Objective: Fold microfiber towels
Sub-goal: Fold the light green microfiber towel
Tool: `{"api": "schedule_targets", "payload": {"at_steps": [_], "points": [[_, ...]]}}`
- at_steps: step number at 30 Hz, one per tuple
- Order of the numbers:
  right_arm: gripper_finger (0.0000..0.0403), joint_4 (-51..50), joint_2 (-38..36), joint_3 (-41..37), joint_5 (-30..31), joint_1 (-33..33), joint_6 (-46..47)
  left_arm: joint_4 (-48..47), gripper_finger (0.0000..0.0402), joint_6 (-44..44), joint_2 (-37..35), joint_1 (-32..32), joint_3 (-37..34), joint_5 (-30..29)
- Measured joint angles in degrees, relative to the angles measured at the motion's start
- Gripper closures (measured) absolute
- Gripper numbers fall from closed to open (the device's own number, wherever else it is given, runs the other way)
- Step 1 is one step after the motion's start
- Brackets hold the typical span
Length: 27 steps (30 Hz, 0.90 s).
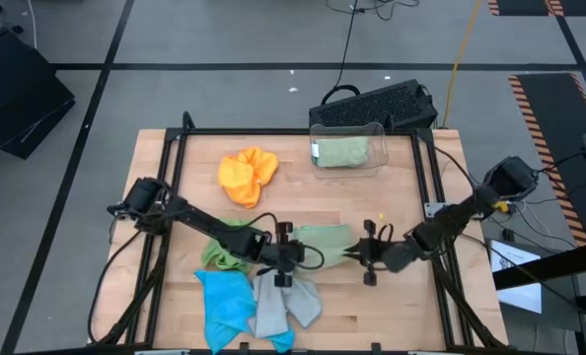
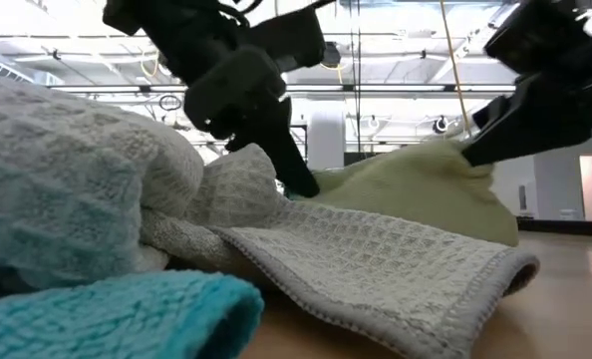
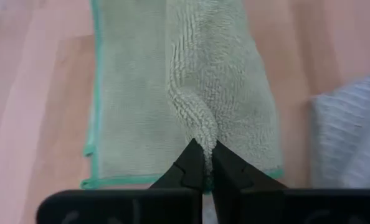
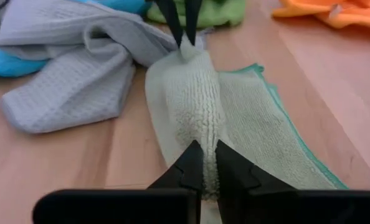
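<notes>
Wrist views: both grippers' jaws, left (image 3: 203,163) and right (image 4: 203,163), pinched tight on pale green towel (image 1: 325,238).

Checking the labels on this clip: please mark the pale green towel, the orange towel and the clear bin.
pale green towel (image 4: 197,106), right wrist view, on the raised ridge along its middle.
orange towel (image 1: 247,176), high view, on the centre of the bunched heap.
clear bin (image 1: 349,129), high view, on its far rim.

My left gripper (image 3: 203,163) pinches a raised ridge of the pale green towel (image 3: 135,106) on the wooden table (image 3: 35,112), a grey towel (image 3: 350,140) beside it.
</notes>
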Motion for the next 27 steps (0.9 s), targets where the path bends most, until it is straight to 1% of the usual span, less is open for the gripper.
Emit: {"api": "schedule_targets", "payload": {"at_steps": [4,9,11,13,16,19,23,27], "points": [[0.0383,-1.78,0.00,0.00,-0.08,-3.66,-1.17,-1.56,0.0376,-1.45,0.20,2.21,0.00,0.00],[0.0383,-4.87,0.00,0.00,-0.13,-6.59,-1.47,-1.06,0.0394,-0.62,0.26,4.84,0.00,-0.15],[0.0383,-4.94,0.00,0.00,-0.13,-7.46,-1.42,-1.34,0.0393,-0.62,0.26,6.03,-0.05,0.21],[0.0383,-5.13,0.00,0.00,-0.13,-8.06,-1.19,-1.07,0.0382,-0.71,0.26,7.01,-0.71,0.71],[0.0376,-5.23,0.00,0.00,0.46,-8.34,-1.13,-1.16,0.0352,-1.30,0.28,7.89,-1.28,1.61],[0.0352,-5.44,0.00,0.00,3.41,-8.45,-1.06,-1.12,0.0322,-2.07,0.28,8.13,-1.33,1.92],[0.0300,-5.56,-0.30,0.00,5.89,-8.66,-0.77,0.07,0.0289,-2.30,0.26,8.13,-1.38,1.95],[0.0252,-5.70,-2.45,0.00,6.15,-8.64,-1.55,-1.59,0.0268,-2.19,-1.64,8.13,-1.38,1.97]]}}
